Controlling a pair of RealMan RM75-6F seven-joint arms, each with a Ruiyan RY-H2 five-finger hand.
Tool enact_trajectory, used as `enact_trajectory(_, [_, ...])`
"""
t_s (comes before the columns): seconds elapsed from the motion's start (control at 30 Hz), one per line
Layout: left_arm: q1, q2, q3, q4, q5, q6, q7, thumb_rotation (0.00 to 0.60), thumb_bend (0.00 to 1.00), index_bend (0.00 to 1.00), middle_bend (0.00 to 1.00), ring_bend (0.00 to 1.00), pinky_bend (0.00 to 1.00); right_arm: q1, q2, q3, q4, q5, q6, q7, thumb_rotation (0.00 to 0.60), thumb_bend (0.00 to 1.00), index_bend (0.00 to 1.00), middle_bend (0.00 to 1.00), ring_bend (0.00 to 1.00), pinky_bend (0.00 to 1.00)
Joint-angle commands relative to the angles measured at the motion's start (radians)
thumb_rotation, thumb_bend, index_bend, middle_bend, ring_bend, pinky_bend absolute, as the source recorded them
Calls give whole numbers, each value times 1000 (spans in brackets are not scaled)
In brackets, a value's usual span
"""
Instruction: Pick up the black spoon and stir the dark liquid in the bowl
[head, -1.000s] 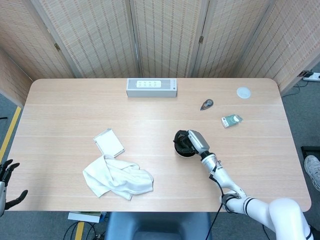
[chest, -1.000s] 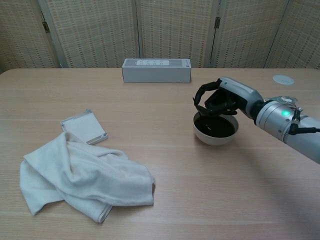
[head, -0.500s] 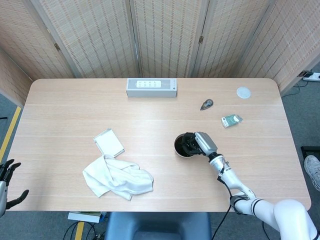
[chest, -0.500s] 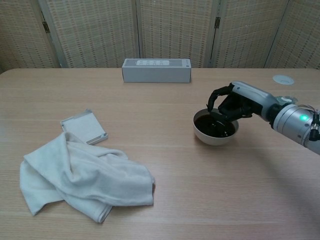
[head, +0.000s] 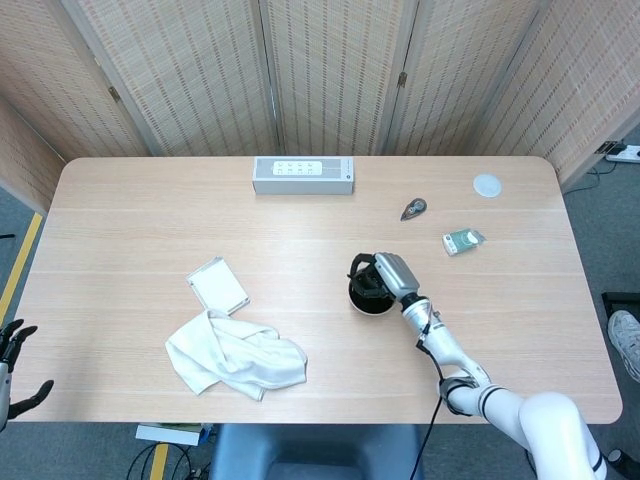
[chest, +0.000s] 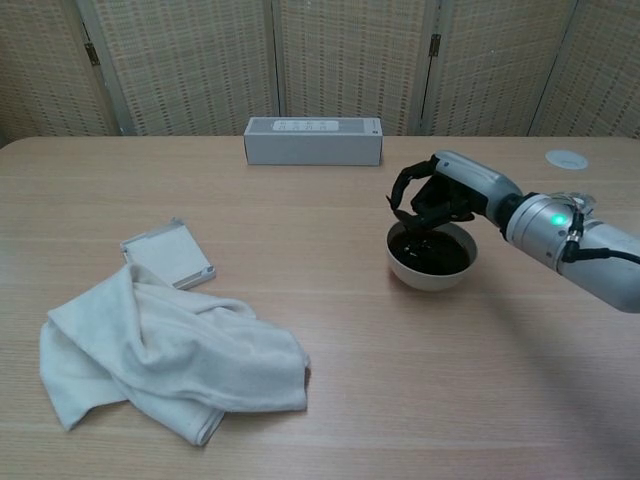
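Note:
A white bowl (chest: 432, 270) of dark liquid (chest: 432, 254) stands right of the table's middle; the head view shows the same bowl (head: 366, 301). My right hand (chest: 432, 196) hovers over its far left rim, dark fingers curled around the black spoon (chest: 407, 219). The spoon's lower end reaches down into the liquid and is hard to tell apart from the fingers. From above, the right hand (head: 384, 274) covers much of the bowl. My left hand (head: 14, 368) hangs off the table's near left corner, fingers apart and holding nothing.
A crumpled white towel (chest: 165, 360) lies at the near left with a flat white case (chest: 167, 254) behind it. A long grey box (chest: 312, 141) sits at the back centre. A small grey object (head: 413, 209), a green packet (head: 462, 240) and a round white lid (head: 487, 184) lie at the back right.
Still holding the spoon, my right hand swung to the bowl's right side half a second ago and has come back to its left rim. The left hand has not moved.

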Motion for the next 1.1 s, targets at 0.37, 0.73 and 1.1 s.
enact_trajectory(0.37, [3,-7,3,10,2,0,-9,600,239,207,149,162,185,-49,49,-64,-92,-47,62,-2,600,539,794,932,1000,1000])
enact_trajectory(0.73, [-2,-10,3,11,5,-5,-5,600,239,206,149,162,185,-71,102,-63,-109,-16,32,-45,600,541,796,932,1000,1000])
enact_trajectory(1.1, [3,-3,3,5,0,0,0,600,239,206,149,162,185,2,39,-16,-27,-3,-13,-40,600,545,796,932,1000,1000])
